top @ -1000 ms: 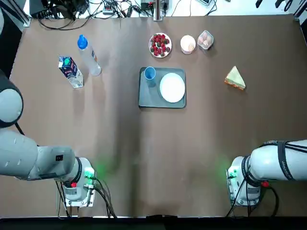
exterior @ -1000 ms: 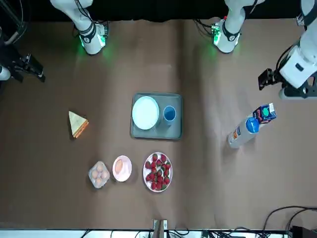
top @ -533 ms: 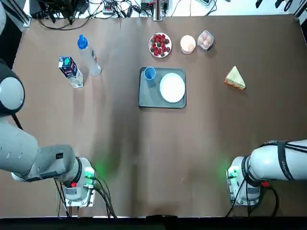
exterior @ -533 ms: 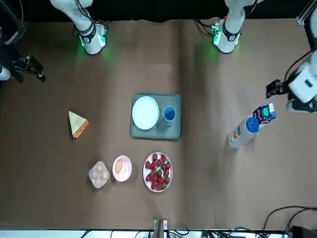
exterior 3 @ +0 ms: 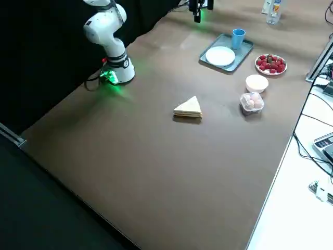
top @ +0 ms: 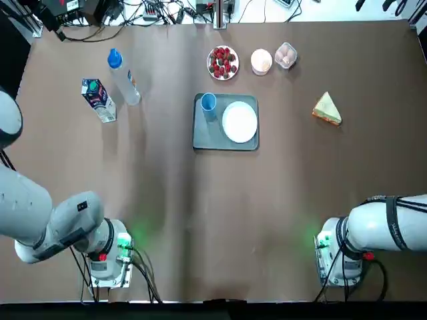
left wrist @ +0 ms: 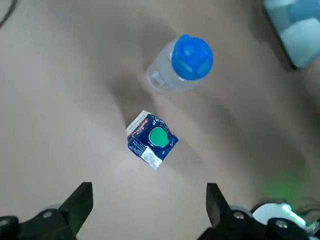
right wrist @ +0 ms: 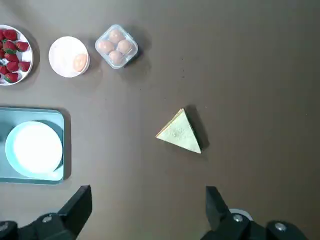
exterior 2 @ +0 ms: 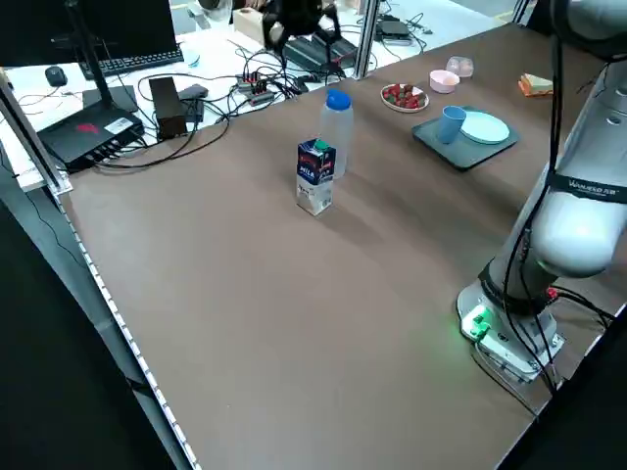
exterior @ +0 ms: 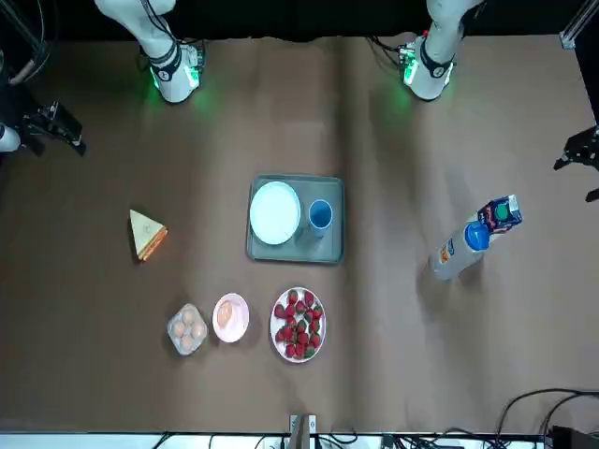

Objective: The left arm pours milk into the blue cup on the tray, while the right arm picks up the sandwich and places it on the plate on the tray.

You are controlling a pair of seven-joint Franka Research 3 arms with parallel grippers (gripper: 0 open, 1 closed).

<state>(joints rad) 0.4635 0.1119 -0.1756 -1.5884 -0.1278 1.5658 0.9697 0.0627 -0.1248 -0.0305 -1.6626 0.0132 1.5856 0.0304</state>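
Observation:
The milk [top: 98, 100] carton stands upright at the table's far left, beside a clear bottle. My left gripper [left wrist: 149, 190] hangs open high above it; the milk [left wrist: 152, 140] shows below, between the fingers. In the front view the left gripper [exterior: 578, 154] is at the picture's right edge. The blue cup [top: 208, 102] and the white plate [top: 239, 122] sit on the tray [top: 203, 137] at mid-table. Flat on the table at the far right lies the sandwich [top: 327, 109]. Well above the sandwich [right wrist: 180, 132], my right gripper [right wrist: 147, 191] is open and holds nothing.
A clear blue-capped bottle [top: 123, 77] stands right next to the milk. A plate of red berries [top: 223, 62], a pink bowl [top: 261, 61] and a box of eggs [top: 285, 55] line the far side behind the tray. Cables lie beyond the far edge.
The left arm has swung outward toward the robot's left; its white wrist has left the front view and only the black gripper shows at the edge. The right arm and all objects are unmoved.

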